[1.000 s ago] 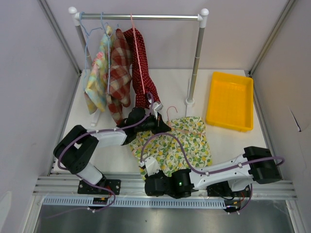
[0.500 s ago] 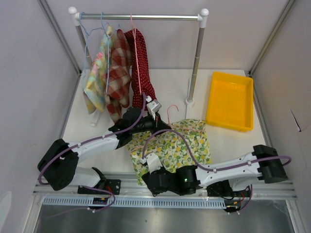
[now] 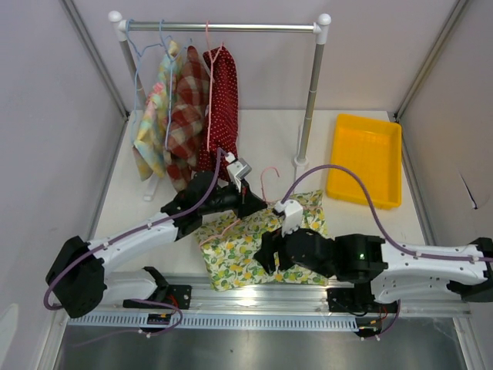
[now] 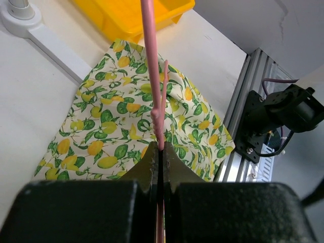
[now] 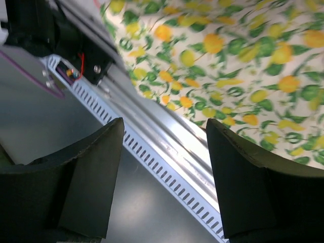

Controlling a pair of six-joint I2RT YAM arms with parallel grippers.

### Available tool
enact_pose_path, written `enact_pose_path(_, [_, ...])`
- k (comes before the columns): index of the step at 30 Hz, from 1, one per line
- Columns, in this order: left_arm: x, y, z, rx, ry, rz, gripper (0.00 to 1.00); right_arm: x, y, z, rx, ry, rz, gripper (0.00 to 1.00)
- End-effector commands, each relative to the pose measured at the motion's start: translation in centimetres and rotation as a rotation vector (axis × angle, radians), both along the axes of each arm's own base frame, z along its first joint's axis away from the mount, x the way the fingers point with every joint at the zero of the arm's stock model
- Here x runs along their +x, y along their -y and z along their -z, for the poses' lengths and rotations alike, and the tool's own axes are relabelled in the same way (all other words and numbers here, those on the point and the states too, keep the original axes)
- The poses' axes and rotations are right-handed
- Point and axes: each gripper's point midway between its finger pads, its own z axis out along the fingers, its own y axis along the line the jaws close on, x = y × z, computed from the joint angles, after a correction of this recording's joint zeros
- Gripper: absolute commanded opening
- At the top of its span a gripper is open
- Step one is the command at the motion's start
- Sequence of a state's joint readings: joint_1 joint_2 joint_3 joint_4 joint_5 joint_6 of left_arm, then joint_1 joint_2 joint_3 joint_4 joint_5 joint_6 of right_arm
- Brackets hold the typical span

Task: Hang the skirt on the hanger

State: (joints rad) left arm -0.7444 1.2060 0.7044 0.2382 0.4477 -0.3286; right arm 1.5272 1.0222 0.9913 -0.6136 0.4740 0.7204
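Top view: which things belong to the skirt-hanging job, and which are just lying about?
Job in hand:
lemon-print skirt
pink hanger, held in the shut jaws of the left gripper

Lying about:
yellow tray
clothes rail
three garments hanging on it

Clothes rack (image 3: 223,26) stands at the far side of the table (image 3: 269,139), carrying three hung garments: pastel check (image 3: 154,123), red plaid (image 3: 187,108), red dotted (image 3: 223,100). Yellow tray (image 3: 364,160) lies right of the rack.

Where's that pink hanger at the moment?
The pink hanger is mid-table in the overhead view, pinched in the left gripper, stretching over the lemon-print skirt toward the clothes rack's right foot.
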Motion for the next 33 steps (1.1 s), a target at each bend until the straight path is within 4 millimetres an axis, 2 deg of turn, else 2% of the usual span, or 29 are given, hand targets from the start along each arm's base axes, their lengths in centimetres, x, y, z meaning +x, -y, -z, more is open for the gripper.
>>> enact_pose_path(1, [-0.2, 0.3, -4.2, -0.071, 0.087, 0.012, 0.00, 2.5, 2.5, -2.5, 0.032, 0.031, 0.085, 0.71])
enact_pose_path(6, [-1.3, -0.2, -3.5, -0.074, 0.077, 0.002, 0.00, 4.1, 4.4, -2.8, 0.027, 0.033, 0.149, 0.70])
enact_pose_path(8, [-1.3, -0.4, -4.0, -0.086, 0.087, -0.011, 0.00, 4.8, 5.1, -3.1, 0.033, 0.030, 0.181, 0.71])
enact_pose_path(9, [-1.4, -0.6, -4.9, -0.102, 0.105, -0.015, 0.00, 5.0, 5.5, -2.9, 0.021, 0.029, 0.189, 0.70])
enact_pose_path(10, [-1.3, -0.9, -4.9, -0.092, 0.104, -0.033, 0.00, 5.2, 5.9, -3.1, 0.025, 0.030, 0.206, 0.70])
enact_pose_path(13, [-0.9, -1.5, -8.0, -0.115, 0.156, -0.073, 0.00, 6.7, 8.0, -3.3, 0.006, 0.031, 0.300, 0.70])
enact_pose_path(15, [-0.9, -2.0, -8.4, -0.098, 0.157, -0.094, 0.00, 8.0, 9.7, -3.2, -0.005, 0.028, 0.380, 0.70])
enact_pose_path(16, [-0.7, -2.3, -10.0, -0.115, 0.179, -0.114, 0.00, 8.3, 10.2, -3.1, -0.011, 0.025, 0.398, 0.70])
enact_pose_path(18, [-0.8, -2.7, -10.2, -0.098, 0.170, -0.122, 0.00, 9.5, 11.4, -3.1, -0.012, 0.029, 0.446, 0.70])
enact_pose_path(19, [-0.9, -2.9, -11.5, -0.114, 0.187, -0.127, 0.00, 9.9, 11.7, -3.1, -0.009, 0.033, 0.459, 0.70])
enact_pose_path(20, [-1.0, -3.0, -11.4, -0.107, 0.179, -0.132, 0.00, 10.2, 11.7, -3.2, 0.001, 0.039, 0.451, 0.70])
enact_pose_path(22, [-1.0, -3.5, -13.3, -0.137, 0.202, -0.159, 0.00, 11.7, 12.8, -2.9, -0.003, 0.035, 0.501, 0.70])
enact_pose_path(24, [-1.0, -3.7, -14.6, -0.160, 0.216, -0.181, 0.00, 12.5, 12.8, -2.7, 0.003, 0.021, 0.490, 0.68])
enact_pose_path(25, [-1.0, -3.9, -14.4, -0.149, 0.200, -0.198, 0.00, 13.6, 13.7, -2.9, 0.010, 0.015, 0.533, 0.68])
enact_pose_path(26, [-0.4, -4.4, -15.8, -0.162, 0.217, -0.254, 0.00, 13.8, 13.4, -3.3, 0.038, 0.003, 0.516, 0.68])
enact_pose_path(28, [-0.2, -4.6, -16.1, -0.138, 0.216, -0.292, 0.00, 15.2, 14.4, -4.4, 0.058, 0.015, 0.552, 0.68])
enact_pose_path(29, [0.1, -4.7, -18.0, -0.151, 0.232, -0.321, 0.00, 15.7, 14.6, -5.0, 0.069, 0.020, 0.558, 0.67])
enact_pose_path(30, [1.1, -5.5, -17.4, -0.101, 0.215, -0.401, 0.00, 15.9, 14.4, -5.2, 0.072, 0.008, 0.545, 0.67])
enact_pose_path(31, [1.5, -5.8, -17.3, -0.081, 0.209, -0.431, 0.00, 16.6, 15.1, -5.7, 0.074, 0.017, 0.563, 0.67])
enact_pose_path(32, [1.8, -5.9, -19.0, -0.097, 0.218, -0.455, 0.00, 17.0, 15.2, -6.8, 0.089, 0.028, 0.563, 0.67])
enact_pose_path(33, [2.6, -6.6, -19.0, -0.079, 0.214, -0.521, 0.00, 17.4, 15.0, -7.0, 0.091, 0.018, 0.554, 0.67])
